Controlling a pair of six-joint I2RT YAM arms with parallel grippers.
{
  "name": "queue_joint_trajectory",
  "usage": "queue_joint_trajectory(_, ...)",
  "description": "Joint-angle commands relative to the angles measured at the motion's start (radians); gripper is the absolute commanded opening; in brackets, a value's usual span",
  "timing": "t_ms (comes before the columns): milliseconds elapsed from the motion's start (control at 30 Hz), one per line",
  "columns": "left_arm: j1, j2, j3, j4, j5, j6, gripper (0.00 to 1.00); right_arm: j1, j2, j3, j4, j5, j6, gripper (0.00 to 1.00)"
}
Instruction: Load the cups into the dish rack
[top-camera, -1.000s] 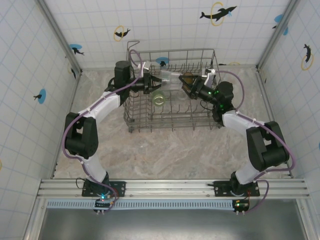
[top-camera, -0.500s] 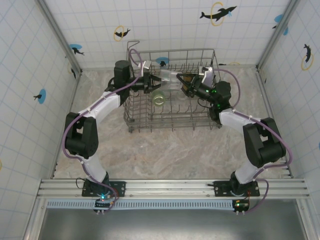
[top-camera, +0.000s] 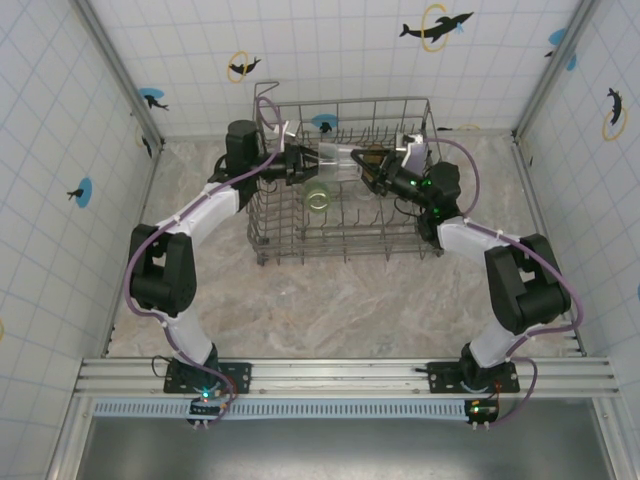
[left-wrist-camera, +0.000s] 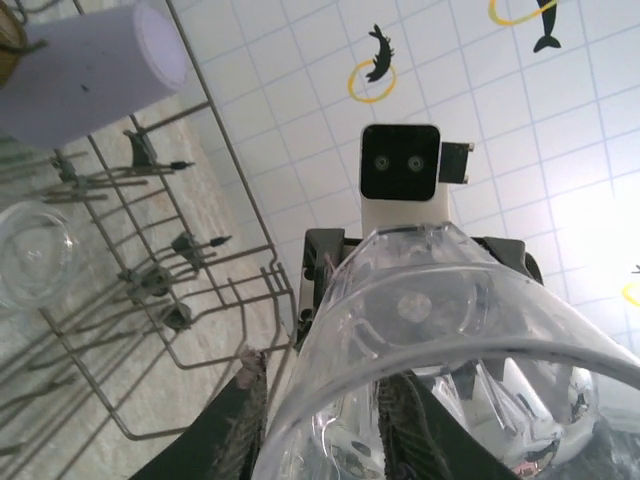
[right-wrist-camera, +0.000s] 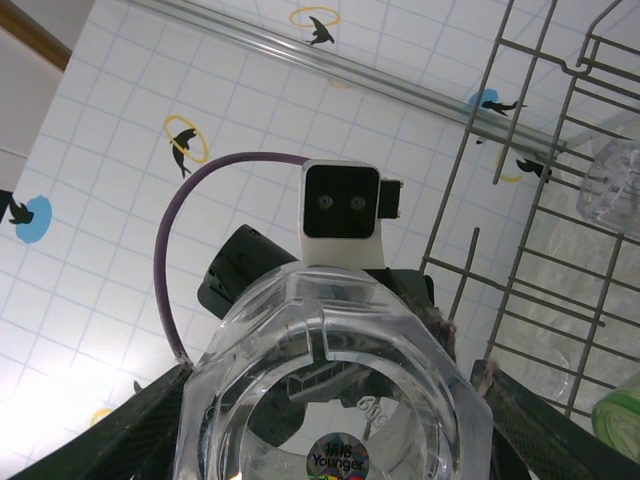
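Hanging above 1 dish rack (top-camera: 340, 246): 1 clear cup (top-camera: 338, 160).

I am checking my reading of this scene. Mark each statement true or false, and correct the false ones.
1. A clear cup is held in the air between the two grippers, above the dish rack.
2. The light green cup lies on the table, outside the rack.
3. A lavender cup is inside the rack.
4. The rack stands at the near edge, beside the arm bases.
1. True. The clear cup lies sideways between the left gripper and the right gripper, over the dish rack.
2. False. The light green cup sits inside the rack, not on the bare table.
3. True. The lavender cup is among the rack's wires.
4. False. The rack stands far from the bases, close to the back wall.
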Motion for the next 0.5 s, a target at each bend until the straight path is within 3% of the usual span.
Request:
queue_joint_trajectory(0, 0.033, -0.023, 0.017, 0.022, -0.03, -0.013, 0.43, -0.005, -0.057, 0.055, -0.092, -0.007, -0.117, 0.43)
queue_joint_trajectory(167, 0.067, -0.065, 0.007, -0.003, -0.103, -0.009, 0.59, -0.007, -0.099, 0.085, -0.287, -0.002, -0.278, 0.42)
queue_joint_trajectory(467, 0.122, -0.167, -0.001, -0.055, -0.238, 0.004, 0.71, 0.007, -0.129, 0.182, -0.626, 0.024, -0.569, 0.39)
